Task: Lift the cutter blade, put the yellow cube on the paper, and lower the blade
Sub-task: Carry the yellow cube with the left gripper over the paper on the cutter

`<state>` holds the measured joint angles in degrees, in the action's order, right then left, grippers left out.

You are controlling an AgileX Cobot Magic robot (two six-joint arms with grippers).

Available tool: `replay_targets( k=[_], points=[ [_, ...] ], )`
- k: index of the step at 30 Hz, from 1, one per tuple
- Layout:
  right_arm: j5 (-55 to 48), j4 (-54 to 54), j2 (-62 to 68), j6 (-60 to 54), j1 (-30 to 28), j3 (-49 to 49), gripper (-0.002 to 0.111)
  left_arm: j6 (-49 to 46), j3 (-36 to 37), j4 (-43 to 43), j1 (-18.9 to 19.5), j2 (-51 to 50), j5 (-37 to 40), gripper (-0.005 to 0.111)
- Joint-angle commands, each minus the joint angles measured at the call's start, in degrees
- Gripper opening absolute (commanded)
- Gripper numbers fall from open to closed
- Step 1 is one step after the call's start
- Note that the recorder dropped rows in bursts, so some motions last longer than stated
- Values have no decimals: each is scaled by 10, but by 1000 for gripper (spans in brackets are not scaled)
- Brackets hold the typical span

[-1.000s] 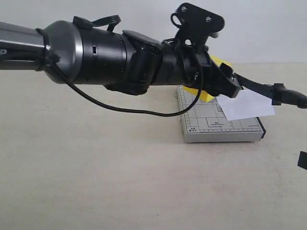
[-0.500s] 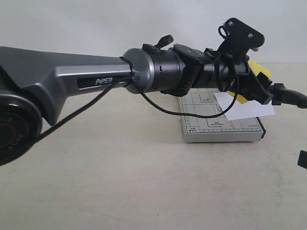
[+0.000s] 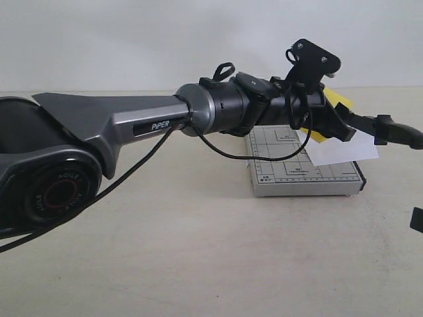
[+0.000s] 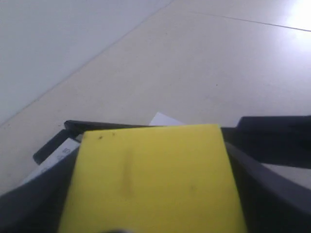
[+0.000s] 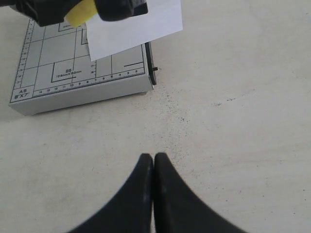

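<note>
One bright yellow matte cube [image 4: 150,179] is pinched in the left pincer [image 3: 336,124], seemingly over the thin white paper sheet [image 3: 344,150] beneath; dropped from here, it could be bounced off.

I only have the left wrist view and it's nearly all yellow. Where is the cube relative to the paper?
Observer: In the exterior view, the left gripper holds the yellow cube over the edge of the paper on the cutter board; contact is unclear.
Operator: Blade up?
Observer: Yes, the cutter blade is raised off the board.
Operator: Right arm?
Observer: The right gripper is shut and empty, low over the table near the board.
</note>
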<state>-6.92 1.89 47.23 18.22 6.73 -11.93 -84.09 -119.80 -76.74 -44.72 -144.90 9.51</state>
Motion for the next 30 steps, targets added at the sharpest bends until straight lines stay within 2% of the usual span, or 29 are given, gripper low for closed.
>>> replay_targets(
  k=[1, 7, 20, 22, 24, 25, 26, 27, 30],
  points=[
    [3, 0, 0, -1, -2, -2, 0, 14, -4, -1, 2, -8, -3, 5],
    [3, 0, 0, -1, -2, -2, 0, -16, -4, -1, 2, -32, -3, 5],
    [-1, 0, 0, -1, -2, -2, 0, -19, -4, -1, 2, -35, 1, 5],
    [-3, 0, 0, -1, -2, -2, 0, -19, -4, -1, 2, -35, 16, 13],
    [-3, 0, 0, -1, -2, -2, 0, -19, -4, -1, 2, -35, 19, 32],
    [-3, 0, 0, -1, -2, -2, 0, -19, -4, -1, 2, -35, 19, 45],
    [-3, 0, 0, -1, -2, -2, 0, -19, -4, -1, 2, -35, 16, 52],
    [-3, 0, 0, -1, -2, -2, 0, -16, -4, -4, 2, -35, -1, 65],
    [-3, 0, 0, -1, -2, -2, 0, -16, -4, -5, 1, -35, -41, 80]
  ],
)
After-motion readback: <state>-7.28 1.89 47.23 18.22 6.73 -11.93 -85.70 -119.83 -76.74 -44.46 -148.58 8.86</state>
